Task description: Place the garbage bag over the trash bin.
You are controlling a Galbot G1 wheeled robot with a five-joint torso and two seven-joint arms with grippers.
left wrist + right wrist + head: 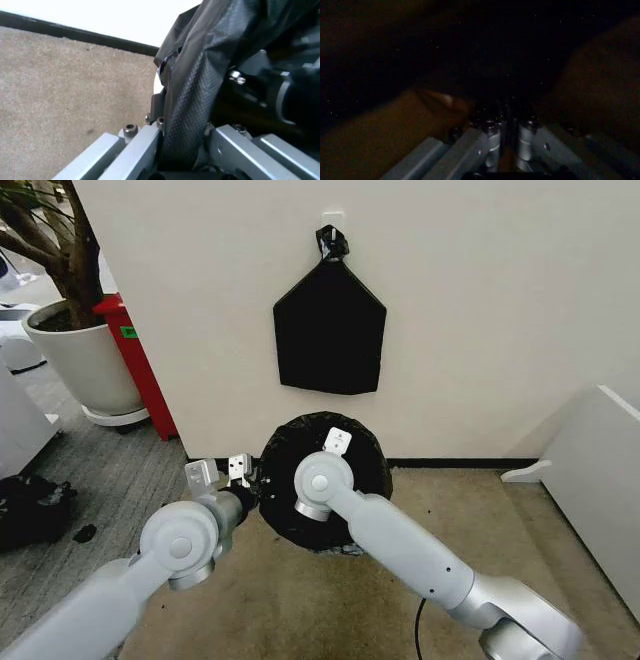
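At the far left of the head view a large white plant pot [85, 360] stands on grey floor beside a red cabinet [140, 370], and a crumpled dark heap [35, 505] lies on the floor near the left edge. Next comes the left arm, reaching forward over the beige carpet [250, 600]; its left pincer [250, 485] is at the left side of the bin's mouth. In the left wrist view that pincer's silver fingers lie pressed against the folds of the garbage bag [235, 33], closed on the black film at the rim. The garbage bag [290, 455] is draped over the trash bin, which sits on the carpet right at the foot of the white wall [480, 310]; the bin itself is hidden under the film apart from what may be a pale sliver of rim in the left wrist view. Above it a flat black bundle [330, 330] hangs on the wall from a knotted top. The right arm crosses over the bin's mouth, and the right pincer [505, 123] is down inside the dark bag; there its fingers are closed together, though the gloom leaves it unclear whether any film is between them. A white panel [600, 470] leans at the right edge.
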